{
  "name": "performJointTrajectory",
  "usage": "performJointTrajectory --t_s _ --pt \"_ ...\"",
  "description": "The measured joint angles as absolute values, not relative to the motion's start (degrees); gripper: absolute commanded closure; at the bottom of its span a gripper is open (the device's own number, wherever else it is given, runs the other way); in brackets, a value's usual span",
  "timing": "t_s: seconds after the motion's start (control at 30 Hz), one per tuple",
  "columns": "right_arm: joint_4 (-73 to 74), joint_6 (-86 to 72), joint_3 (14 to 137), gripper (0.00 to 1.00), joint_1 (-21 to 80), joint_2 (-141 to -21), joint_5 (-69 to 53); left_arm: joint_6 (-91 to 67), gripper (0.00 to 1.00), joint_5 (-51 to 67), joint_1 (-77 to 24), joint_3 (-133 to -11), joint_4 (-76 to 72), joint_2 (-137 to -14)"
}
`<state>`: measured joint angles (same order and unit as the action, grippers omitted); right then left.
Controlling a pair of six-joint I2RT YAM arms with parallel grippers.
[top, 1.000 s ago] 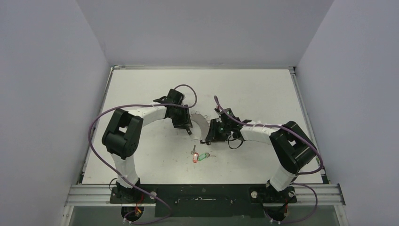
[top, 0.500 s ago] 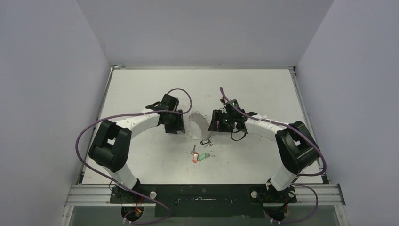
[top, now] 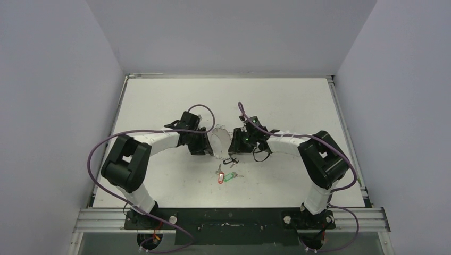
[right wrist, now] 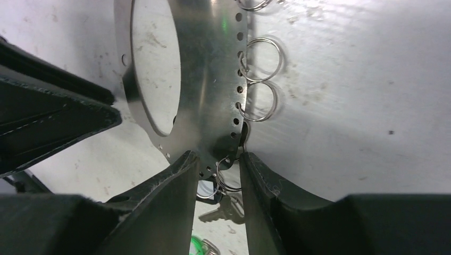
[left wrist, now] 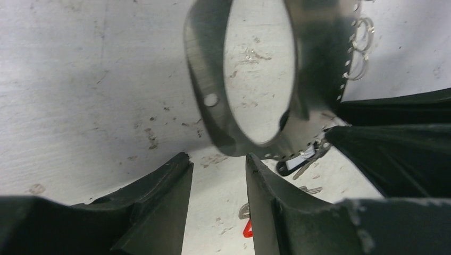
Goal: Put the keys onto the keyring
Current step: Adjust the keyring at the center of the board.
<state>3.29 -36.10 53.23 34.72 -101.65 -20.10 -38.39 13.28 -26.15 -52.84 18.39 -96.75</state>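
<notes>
Your left claw (left wrist: 215, 159) stands at a narrow gap with mostly bare bench (left wrist: 80, 79) showing between its fingers. The keyring (left wrist: 205, 101), a grey metal hoop, sits just past the tips. Your right claw (right wrist: 217, 156) straddles the hoop's punched edge from the opposite side, with a small split ring in its gap. It does not pinch the metal but merely flanks it. More split rings (right wrist: 263, 58) fringe that edge. A black-tagged key (top: 230, 159) sits at the hoop's near edge, between it and the other keys. The red-tagged key (top: 219, 178) and green-tagged key (top: 230, 177) lie side by side on the bench, apart from the hoop and outside both claws. Purple cables (top: 201, 105) arch over both wrists.
</notes>
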Motion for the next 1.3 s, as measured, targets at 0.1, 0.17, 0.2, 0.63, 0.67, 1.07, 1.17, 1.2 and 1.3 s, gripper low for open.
performJointTrajectory --t_s 0.1,0.17,0.2,0.63,0.67,1.07,1.17,1.2,1.3 --pt "0.1 -38.1 51.7 0.65 36.0 -101.6 -21.1 -38.8 0.61 14.7 -26.1 -53.4 16.9 -97.9" --pt "-1.8 -39.4 50.8 0.65 36.8 -101.6 -21.7 -38.7 0.61 15.2 -26.1 -55.0 16.9 -99.3" --pt "-2.7 -39.9 50.4 0.65 37.1 -101.6 -21.8 -38.4 0.61 15.2 -26.1 -56.1 17.3 -100.1" --pt "5.1 -37.1 49.5 0.4 39.1 -95.8 -18.2 -31.6 0.57 9.0 -25.8 -63.7 24.4 -103.8" --pt "6.7 -35.9 49.6 0.4 39.1 -94.6 -17.1 -30.9 0.57 8.0 -25.8 -63.7 25.1 -103.5" --pt "16.8 -24.4 53.4 0.4 39.1 -82.9 -7.8 -26.0 0.55 -0.5 -25.8 -61.0 31.3 -89.1" --pt "18.1 -24.0 55.3 0.43 39.5 -83.7 -6.7 -26.2 0.54 -1.1 -25.8 -58.7 31.3 -84.9" --pt "18.6 -24.0 56.0 0.44 39.9 -84.2 -6.2 -26.5 0.54 -1.3 -25.8 -57.7 31.3 -83.5" --pt "19.9 -24.2 58.3 0.48 42.0 -86.9 -4.3 -28.2 0.54 -1.3 -25.8 -54.7 30.9 -79.3"
